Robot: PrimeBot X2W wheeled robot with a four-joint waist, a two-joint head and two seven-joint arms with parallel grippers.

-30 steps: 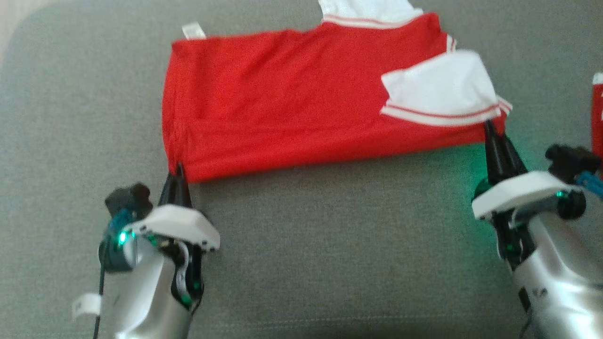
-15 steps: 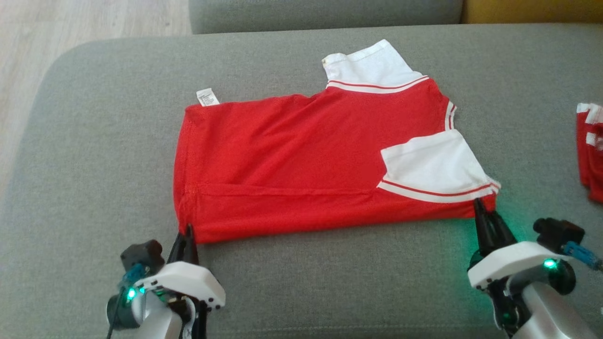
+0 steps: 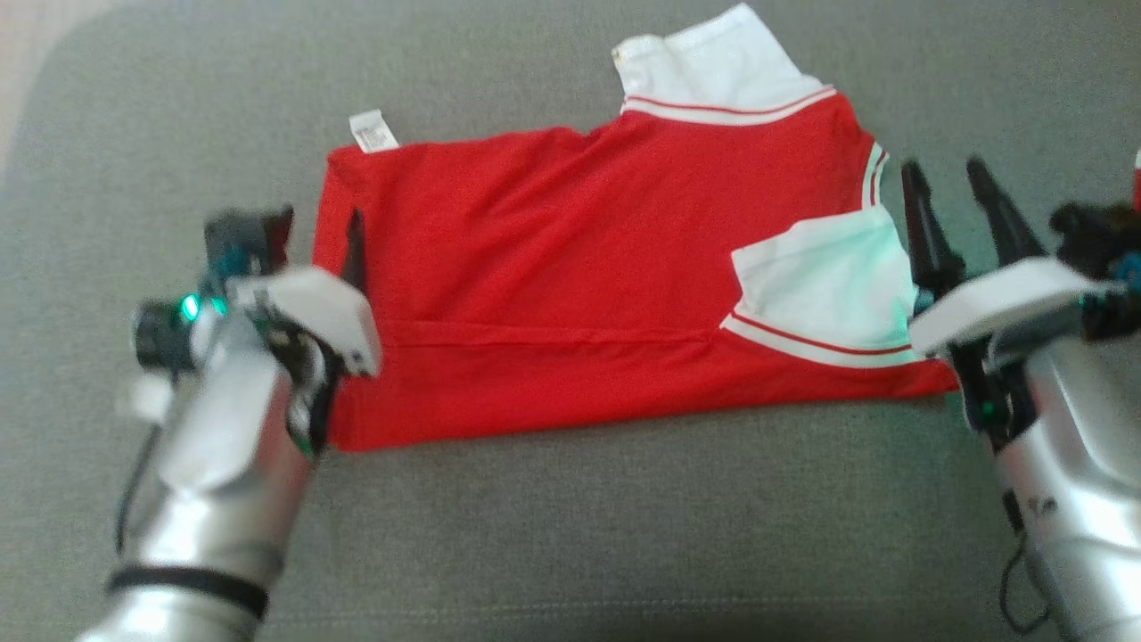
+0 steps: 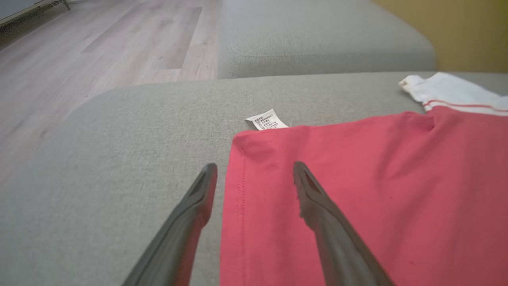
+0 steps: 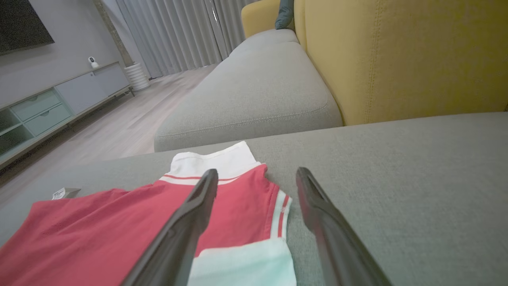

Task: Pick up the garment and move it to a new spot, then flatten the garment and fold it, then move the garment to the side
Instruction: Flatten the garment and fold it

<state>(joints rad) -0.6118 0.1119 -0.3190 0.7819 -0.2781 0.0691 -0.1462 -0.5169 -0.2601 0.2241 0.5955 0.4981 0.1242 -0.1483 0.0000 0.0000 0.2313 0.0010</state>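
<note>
I judge the task to be partway through the folding. The garment (image 3: 570,285), a red shirt with white sleeves, lies spread flat across the middle of the head view on the grey sofa cushion (image 3: 570,535). Its lower long edge looks doubled over, with a straight crease running along the lower part of the red cloth. One white sleeve (image 3: 820,285) is laid in over the body at right of centre, while the other sleeve (image 3: 713,62) sticks out at the top of the frame. A care label (image 3: 373,131) pokes out at the upper left corner.

So the pick-up, the move and the flattening look done to me, and a first fold is in place. The further folds and the shift to the side are left.

The left tool (image 4: 254,167) is released and grasps nothing. In its wrist view, one finger hangs over the bare cushion and the other over the red hem. The right tool (image 3: 942,165) is released too and empty, at the right end of the shirt beside the striped trim.

The shirt rests directly on the cushion, not inside anything.
</note>
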